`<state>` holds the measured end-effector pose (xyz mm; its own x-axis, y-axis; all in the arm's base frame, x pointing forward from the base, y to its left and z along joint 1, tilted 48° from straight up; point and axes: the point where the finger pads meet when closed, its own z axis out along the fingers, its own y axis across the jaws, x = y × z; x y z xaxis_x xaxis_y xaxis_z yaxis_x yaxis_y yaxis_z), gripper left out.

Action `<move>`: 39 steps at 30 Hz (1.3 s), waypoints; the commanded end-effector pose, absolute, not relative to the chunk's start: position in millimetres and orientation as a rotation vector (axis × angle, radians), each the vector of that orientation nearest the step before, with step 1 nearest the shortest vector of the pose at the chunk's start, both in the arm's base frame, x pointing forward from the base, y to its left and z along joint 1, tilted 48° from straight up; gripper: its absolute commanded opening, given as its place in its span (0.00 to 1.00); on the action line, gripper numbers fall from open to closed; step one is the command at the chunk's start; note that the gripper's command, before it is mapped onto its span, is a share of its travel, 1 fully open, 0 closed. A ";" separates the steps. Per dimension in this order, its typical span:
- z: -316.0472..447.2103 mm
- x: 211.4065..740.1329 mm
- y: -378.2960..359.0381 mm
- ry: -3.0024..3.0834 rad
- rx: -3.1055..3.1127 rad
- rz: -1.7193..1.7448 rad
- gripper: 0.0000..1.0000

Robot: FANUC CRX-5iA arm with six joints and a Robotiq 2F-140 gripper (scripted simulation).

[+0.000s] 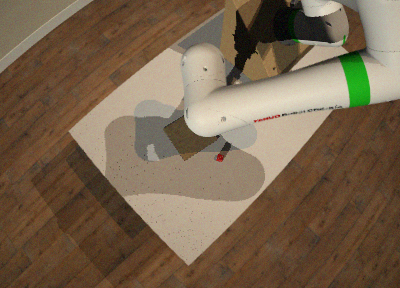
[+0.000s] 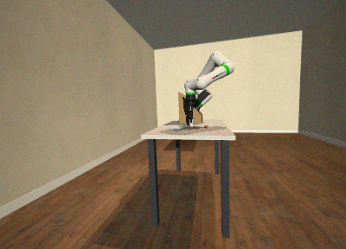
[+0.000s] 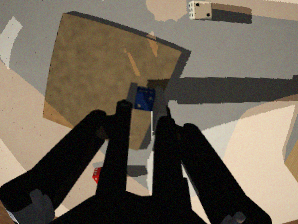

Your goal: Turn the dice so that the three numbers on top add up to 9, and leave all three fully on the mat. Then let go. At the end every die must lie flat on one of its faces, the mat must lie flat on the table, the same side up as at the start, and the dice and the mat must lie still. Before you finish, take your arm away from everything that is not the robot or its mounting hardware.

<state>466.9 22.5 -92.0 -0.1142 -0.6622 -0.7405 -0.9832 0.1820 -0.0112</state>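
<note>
My gripper is shut on the blue die, low over the near-right part of the brown mat. The exact gap to the mat cannot be told. The blue die's upper side shows light pips, too blurred to count. The red die lies on the table, off the mat. The white die lies on the table beyond the mat's far corner in the wrist view, with dark pips. The arm hides the gripper and part of the mat in the top view.
The pale table has grey and brown patches and shadows. A wooden angled structure stands at the back by the arm's base. The arm reaches over the table.
</note>
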 end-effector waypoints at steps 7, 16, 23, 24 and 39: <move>-92.1 467.0 22.3 1.849 -1.545 0.672 0.09; -93.1 467.2 23.4 1.849 -1.545 0.672 0.09; -94.3 467.5 24.8 1.849 -1.545 0.672 0.09; -94.4 467.5 24.9 1.849 -1.545 0.672 0.09; -94.6 467.6 25.1 1.849 -1.545 0.672 0.09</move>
<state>467.5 25.3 -94.6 -0.1142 -0.6622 -0.7405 -0.9832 0.1820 -0.0112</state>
